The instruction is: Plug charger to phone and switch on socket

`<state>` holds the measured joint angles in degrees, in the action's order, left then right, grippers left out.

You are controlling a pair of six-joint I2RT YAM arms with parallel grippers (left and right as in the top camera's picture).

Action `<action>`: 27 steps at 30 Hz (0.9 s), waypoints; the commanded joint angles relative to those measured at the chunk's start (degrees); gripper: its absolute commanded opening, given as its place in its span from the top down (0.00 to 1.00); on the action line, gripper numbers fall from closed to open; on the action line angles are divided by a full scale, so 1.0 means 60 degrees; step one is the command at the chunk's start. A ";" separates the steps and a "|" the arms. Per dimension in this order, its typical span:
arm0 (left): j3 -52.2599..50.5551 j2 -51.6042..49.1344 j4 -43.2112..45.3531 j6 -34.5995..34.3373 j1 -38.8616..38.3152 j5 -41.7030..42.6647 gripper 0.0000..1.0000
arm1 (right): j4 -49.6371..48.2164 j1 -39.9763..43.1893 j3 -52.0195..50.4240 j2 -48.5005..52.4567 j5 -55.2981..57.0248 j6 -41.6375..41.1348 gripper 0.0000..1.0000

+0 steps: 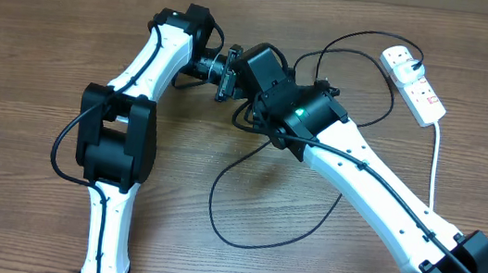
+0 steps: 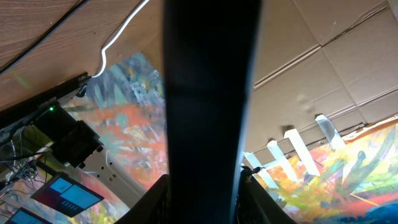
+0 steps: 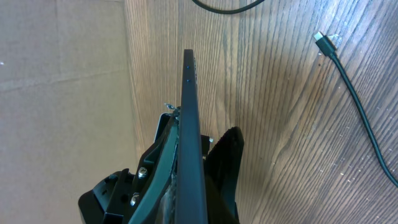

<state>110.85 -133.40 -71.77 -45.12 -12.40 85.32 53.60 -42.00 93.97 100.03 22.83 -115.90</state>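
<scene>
Above the middle of the brown wood-grain table (image 1: pixel 45 10), you had the slim dark-edged phone (image 3: pixel 191 124) raised edge-on: the right gripper (image 3: pixel 194 146) was clamped on its flat faces, while the left gripper (image 2: pixel 205 202) had its fingers either side of the same slab (whether they were pinching it, I could not tell). The phone's long axis ran straight out from the right wrist. The small connector tip (image 3: pixel 321 39) of the long thin black charger (image 3: pixel 358 102) lay on the wood off to one side of that axis, well apart from it. I judged the tip had to be lifted and turned into line with it. The white oblong socket (image 1: pixel 416 81) sat far right, nearer the right gripper.
</scene>
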 commanded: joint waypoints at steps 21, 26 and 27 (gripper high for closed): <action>0.0197 -0.0055 0.0127 -0.0262 0.0011 0.0182 0.96 | 0.0433 0.0055 0.0153 -0.0007 0.0182 -0.0280 0.59; 0.0197 -0.0055 0.1078 -0.0004 0.0011 -0.0426 0.96 | 0.0437 0.0055 0.0157 -0.0299 0.0295 0.2510 0.39; 0.0197 -0.0055 0.1137 0.0033 0.0011 -0.0648 0.96 | 0.0437 0.0055 0.0157 -0.0433 0.0295 0.3045 0.36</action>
<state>110.91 -133.40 -66.06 -46.35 -12.36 83.64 56.27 -41.71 93.97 100.03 23.35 -108.88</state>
